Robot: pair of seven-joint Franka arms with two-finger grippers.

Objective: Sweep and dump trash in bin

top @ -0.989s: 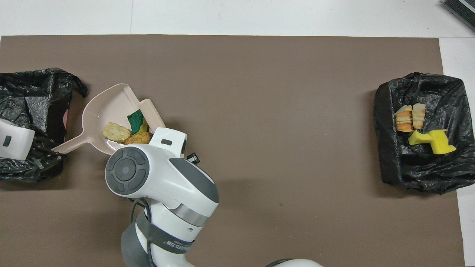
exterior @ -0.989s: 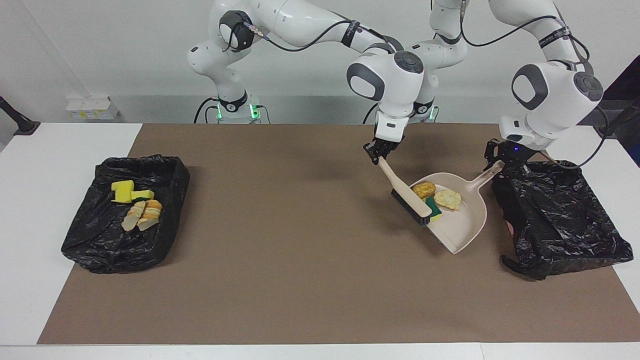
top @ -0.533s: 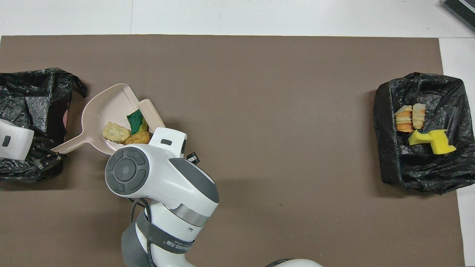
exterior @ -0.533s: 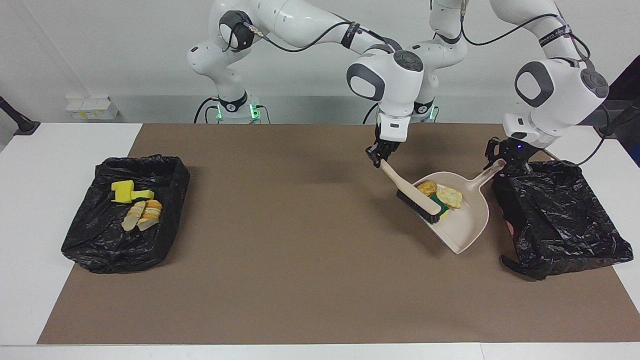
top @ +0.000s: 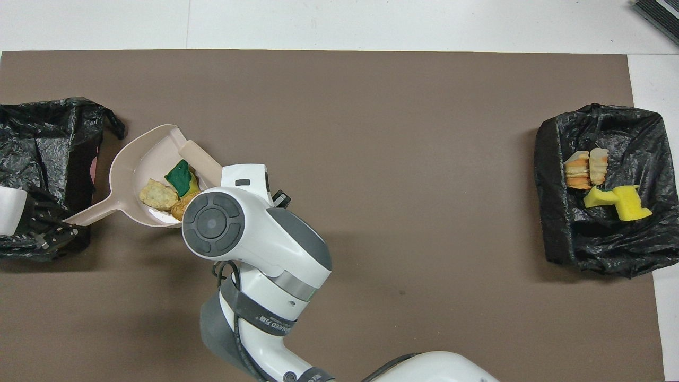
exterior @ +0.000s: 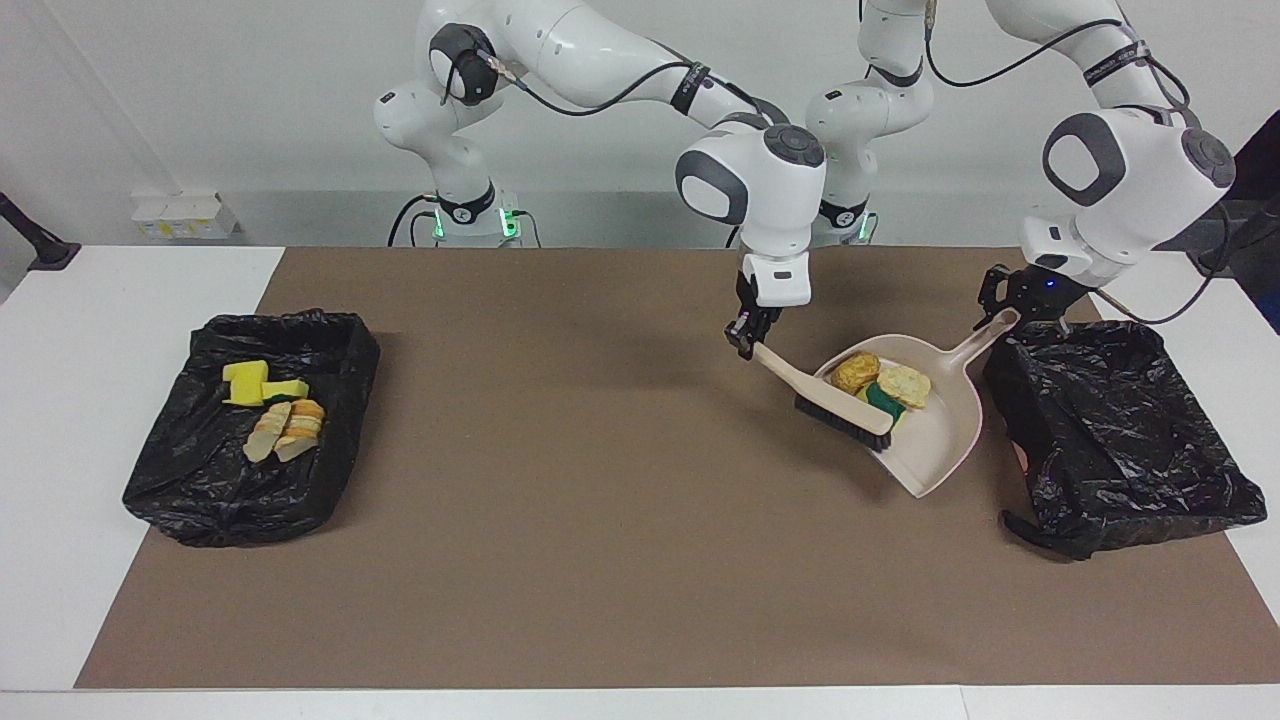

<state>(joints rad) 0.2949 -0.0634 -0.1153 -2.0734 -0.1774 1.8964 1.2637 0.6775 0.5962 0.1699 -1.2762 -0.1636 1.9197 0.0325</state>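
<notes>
My left gripper (exterior: 1005, 312) is shut on the handle of the beige dustpan (exterior: 940, 450), which hangs tilted just above the mat beside a black-lined bin (exterior: 1120, 440) at the left arm's end. Three pieces of trash lie in the pan: an orange-brown lump (exterior: 855, 372), a cream chunk (exterior: 905, 385) and a green-backed sponge (exterior: 884, 398). My right gripper (exterior: 748, 338) is shut on the handle of a black-bristled brush (exterior: 840, 408), whose head rests at the pan's open side. From overhead, the right wrist hides its gripper; the dustpan (top: 140, 159) and sponge (top: 180, 179) show.
A second black-lined bin (exterior: 200, 500) stands at the right arm's end and holds several yellow sponge and cream scraps (exterior: 285, 430). A brown mat (exterior: 560, 520) covers the table between the two bins. In the overhead view that bin (top: 610, 249) sits near the mat's edge.
The left gripper has held the dustpan's handle nearly still, and the scraps sit about where they were in the pan. The right wrist has swung toward the right arm's end, laying the brush flatter.
</notes>
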